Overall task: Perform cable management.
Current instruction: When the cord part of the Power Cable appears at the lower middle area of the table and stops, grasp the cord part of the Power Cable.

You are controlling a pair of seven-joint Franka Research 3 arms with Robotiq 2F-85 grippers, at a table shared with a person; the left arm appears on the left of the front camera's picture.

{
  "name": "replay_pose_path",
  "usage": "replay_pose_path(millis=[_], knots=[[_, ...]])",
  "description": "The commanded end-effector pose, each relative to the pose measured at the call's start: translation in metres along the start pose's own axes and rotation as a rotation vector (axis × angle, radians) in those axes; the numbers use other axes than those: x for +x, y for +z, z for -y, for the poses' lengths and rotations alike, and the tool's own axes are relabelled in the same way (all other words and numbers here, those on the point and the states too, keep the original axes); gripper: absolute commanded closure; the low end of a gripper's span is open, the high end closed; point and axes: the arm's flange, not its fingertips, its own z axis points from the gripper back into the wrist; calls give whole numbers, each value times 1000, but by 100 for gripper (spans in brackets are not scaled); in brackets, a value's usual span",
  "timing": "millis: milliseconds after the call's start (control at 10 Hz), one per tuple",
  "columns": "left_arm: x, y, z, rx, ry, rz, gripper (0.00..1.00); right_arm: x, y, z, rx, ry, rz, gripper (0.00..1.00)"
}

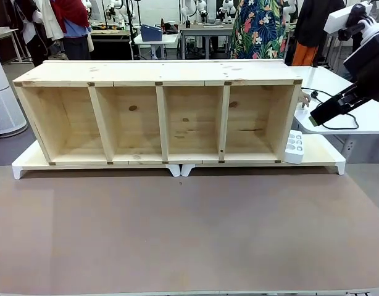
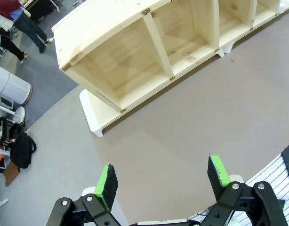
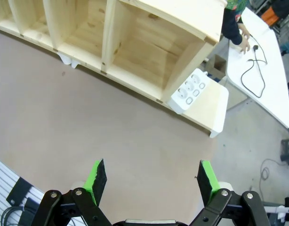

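Right wrist view: cable lies looped on the white side table, a person's hand at one end | right gripper spread, empty | left gripper spread, empty | probably both held ready to receive it.

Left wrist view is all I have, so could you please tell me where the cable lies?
Observer: The cable lies in loops on the white side table beyond the shelf's right end.
Operator: Is anyone touching it?
Observer: A person's hand rests on that table at the cable's far end. I cannot tell if it grips it.
Operator: And the right gripper?
Observer: The right gripper is open, above the brown table, holding nothing.
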Motion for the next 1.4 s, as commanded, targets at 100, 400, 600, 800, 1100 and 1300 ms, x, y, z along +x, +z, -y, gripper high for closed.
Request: replay_pose_path(millis=[100,400,600,800,1100,1300], knots=[[0,2,0,2,7,5,0,0,2,0,-3,1,3,0],[0,2,0,2,7,5,0,0,2,0,-3,1,3,0],[0,2,0,2,7,5,0,0,2,0,-3,1,3,0],[0,2,0,2,7,5,0,0,2,0,-3,1,3,0],[0,2,0,2,7,5,0,0,2,0,-3,1,3,0],[0,2,0,2,7,5,0,0,2,0,-3,1,3,0]])
